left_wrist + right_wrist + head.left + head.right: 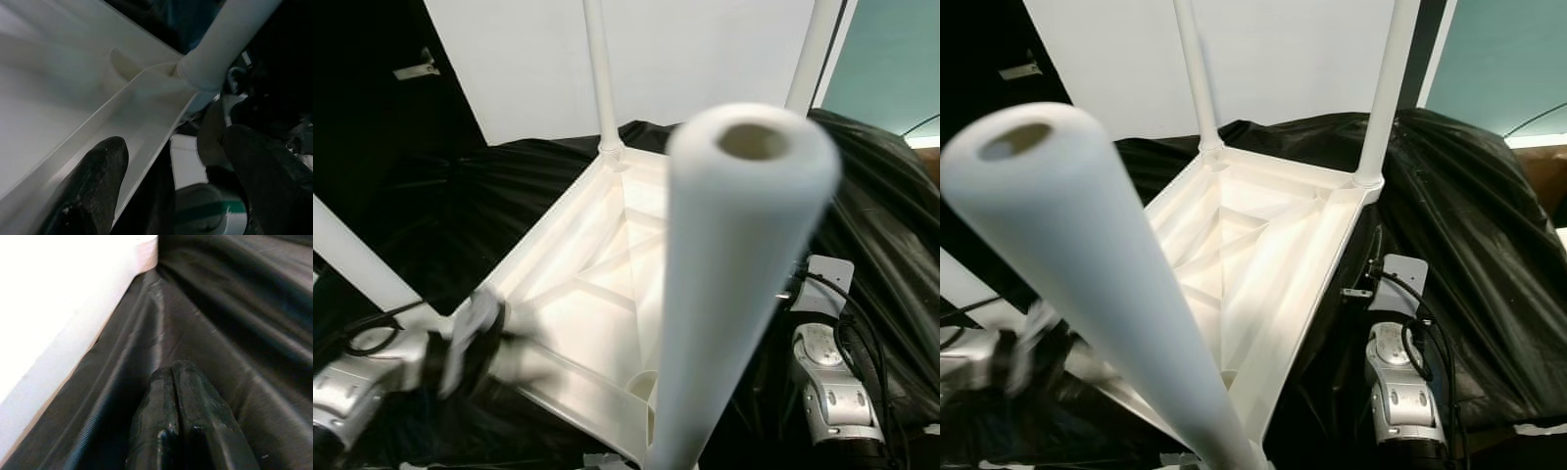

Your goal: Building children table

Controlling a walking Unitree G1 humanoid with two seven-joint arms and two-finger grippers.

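Observation:
A white children's table (570,294) lies upside down on black cloth, ribbed underside up. Its legs stand upward: one close to the camera (734,274), one at the far left corner (599,78), one at the far right corner (1386,88), and one at the left (362,264). My left gripper (475,343) is blurred at the table's near left rim. In the left wrist view this gripper (173,142) is open, with the rim (146,107) running between its fingers toward the near leg's socket (200,78). My right gripper (178,369) is shut with nothing in it, over the cloth beside the table's right side.
Shiny black cloth (1469,215) covers the surface under and around the table, bunched high at the right. A white wall panel (529,59) stands behind. My right arm's wrist and cables (1400,382) sit close to the table's right edge.

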